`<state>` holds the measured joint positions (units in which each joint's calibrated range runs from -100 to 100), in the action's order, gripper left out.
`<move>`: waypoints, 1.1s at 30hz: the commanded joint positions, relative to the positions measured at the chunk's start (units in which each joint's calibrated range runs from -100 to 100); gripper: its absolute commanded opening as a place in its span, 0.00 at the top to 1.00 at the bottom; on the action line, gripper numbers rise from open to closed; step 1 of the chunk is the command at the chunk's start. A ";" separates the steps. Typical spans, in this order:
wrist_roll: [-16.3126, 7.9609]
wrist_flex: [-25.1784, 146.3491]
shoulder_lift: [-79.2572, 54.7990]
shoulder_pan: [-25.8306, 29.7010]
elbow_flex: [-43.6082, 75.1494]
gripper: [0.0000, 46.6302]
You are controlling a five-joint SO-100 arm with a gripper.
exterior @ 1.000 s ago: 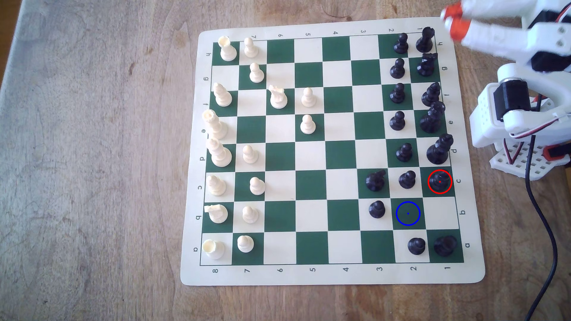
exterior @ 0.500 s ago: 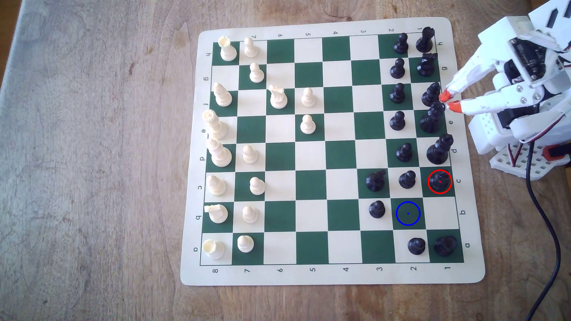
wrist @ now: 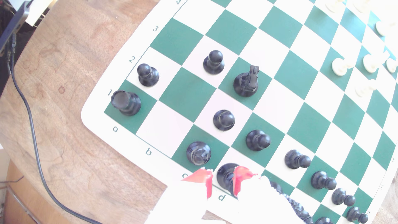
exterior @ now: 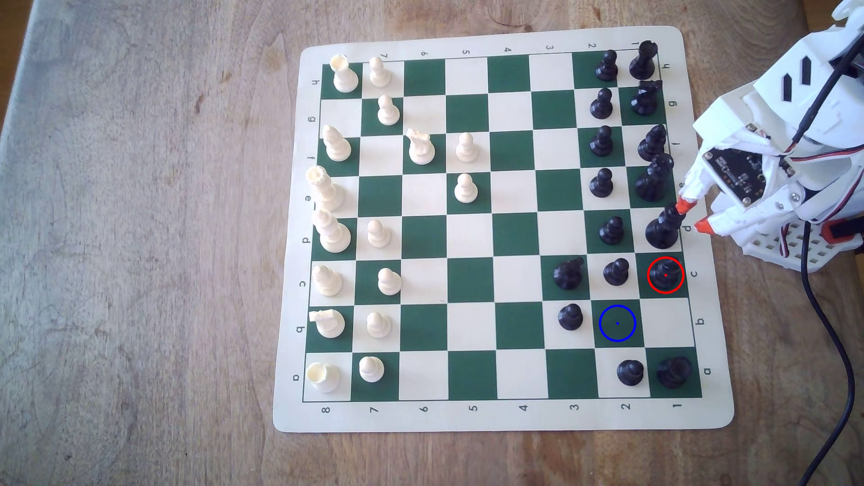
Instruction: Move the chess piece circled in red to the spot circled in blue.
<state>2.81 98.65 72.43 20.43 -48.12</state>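
My gripper point(exterior: 693, 216) hangs partly open at the board's point(exterior: 715, 327) right edge in the exterior view, by the tall black piece point(exterior: 664, 229). The bishop point(exterior: 666, 275) sits one square along that edge, untouched. The blue-ringed square point(exterior: 617, 323) diagonally beside it is bare, pawns point(exterior: 616, 272) close by.

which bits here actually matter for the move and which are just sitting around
In the job:
- black bishop, ringed red
- blue-ringed green square, bare
- gripper, partly open, beside the tall black piece on d1

Just there:
- black pawn beside the bishop
- black knight
- white pieces
- cable
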 commanded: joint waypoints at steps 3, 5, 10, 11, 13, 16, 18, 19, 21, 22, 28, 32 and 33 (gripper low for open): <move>-1.76 -1.68 -4.61 1.20 -0.83 0.83; -2.00 -1.92 -6.05 1.20 -0.92 0.83; -3.71 -4.38 -9.96 1.28 -1.20 0.78; -4.20 -4.62 -10.55 1.20 -1.20 0.76; -4.79 -5.12 -12.08 1.20 -2.01 0.72; -4.79 -6.51 -12.67 1.51 -5.18 0.65; -4.79 -7.16 -12.67 1.59 -6.54 0.63; -4.93 -7.98 -12.67 1.67 -7.45 0.64; -5.03 -8.96 -12.67 1.82 -8.36 0.68; -5.08 -9.37 -12.76 1.90 -8.81 0.71; -5.32 -11.75 -13.44 1.98 -9.72 0.71; -5.67 -13.72 -14.54 1.98 -10.71 0.73; -5.76 -14.12 -14.79 1.98 -11.08 0.73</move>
<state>-2.56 86.22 58.44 22.12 -58.70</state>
